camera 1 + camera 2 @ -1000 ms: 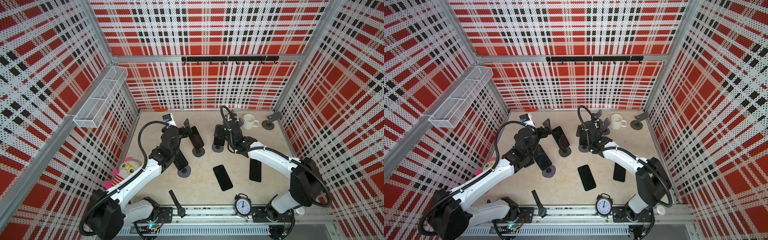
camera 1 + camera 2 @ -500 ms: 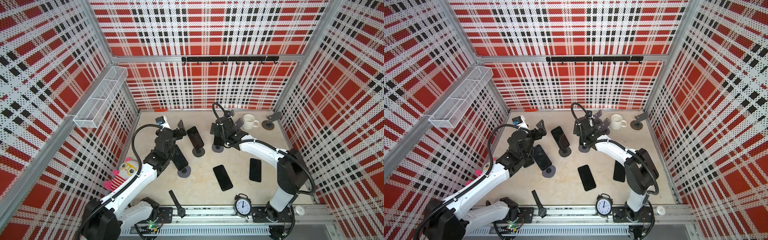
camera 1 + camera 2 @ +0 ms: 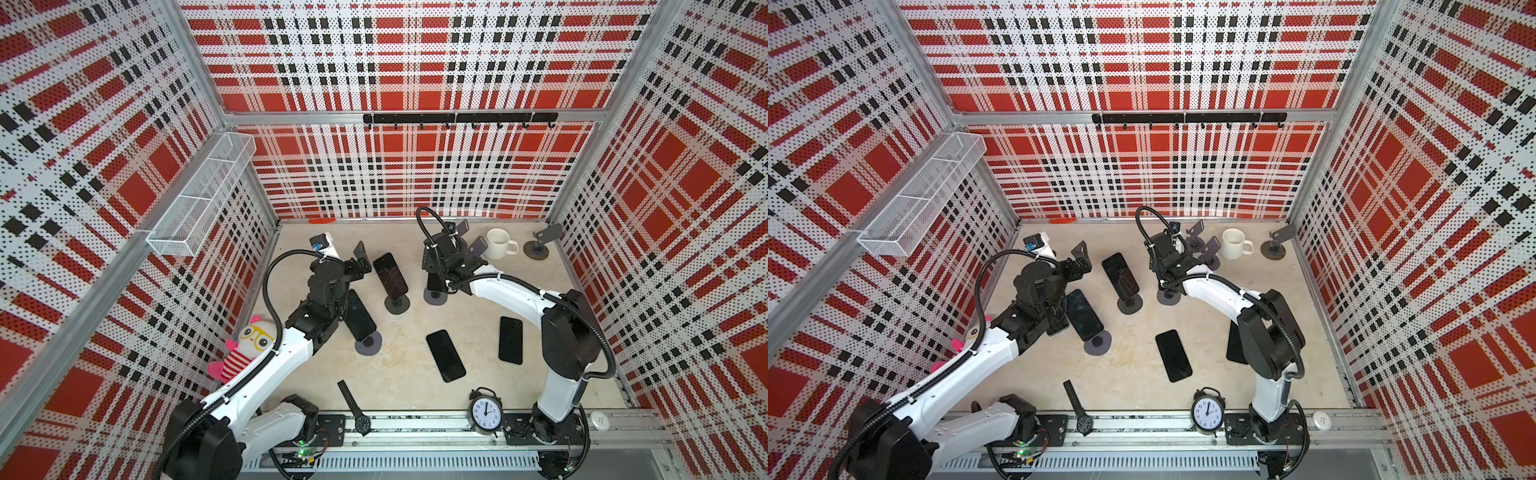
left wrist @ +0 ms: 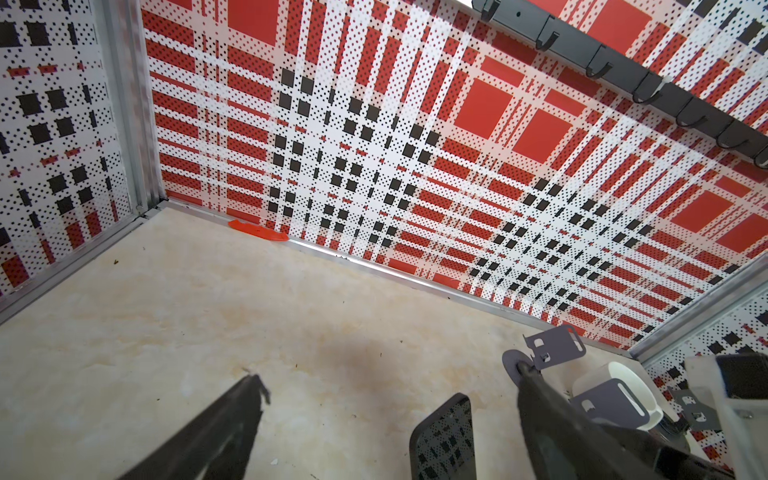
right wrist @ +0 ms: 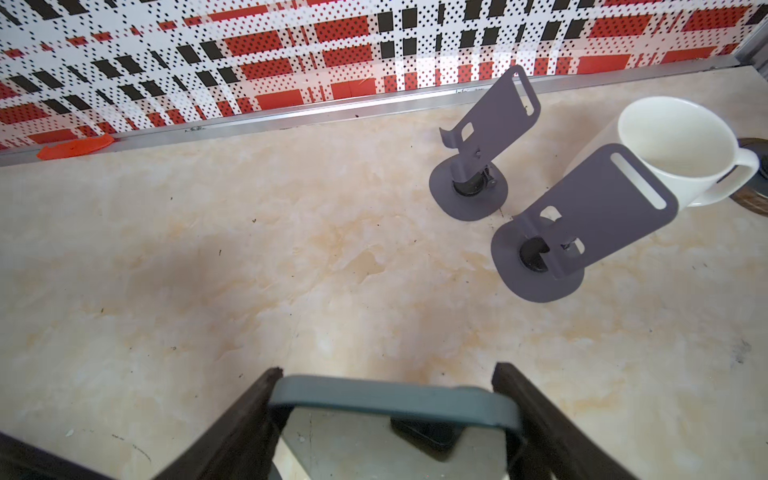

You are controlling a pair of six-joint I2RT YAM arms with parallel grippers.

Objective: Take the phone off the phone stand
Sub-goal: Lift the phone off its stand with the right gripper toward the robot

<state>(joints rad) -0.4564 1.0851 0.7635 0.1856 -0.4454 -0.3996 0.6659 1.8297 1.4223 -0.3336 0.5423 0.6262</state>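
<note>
A phone [image 5: 390, 399] in a grey-blue case leans on a grey phone stand whose base [image 3: 434, 297] shows under my right wrist in both top views. My right gripper [image 5: 386, 370] is closing on this phone, one finger beside each long edge near its upper end. The arm hides the phone from above. My left gripper [image 3: 360, 259] hangs open to the left of a second black phone [image 3: 390, 272] on its stand [image 3: 397, 304]. In the left wrist view that phone's top [image 4: 444, 436] shows between the open fingers [image 4: 232, 419], untouched. A third phone [image 3: 359, 314] leans on a nearer stand.
Two loose phones [image 3: 445, 355] [image 3: 510, 340] lie flat on the table. Empty stands [image 5: 482, 137] [image 5: 582, 220] and a white mug [image 5: 673, 145] crowd the back right. An alarm clock [image 3: 485, 411], a watch [image 3: 353, 405] and a plush toy [image 3: 249, 347] sit near the front and left.
My right gripper has moved left over the stand and its fingers are closing in on the phone's edges. My left gripper has drawn back a little to the left, still open.
</note>
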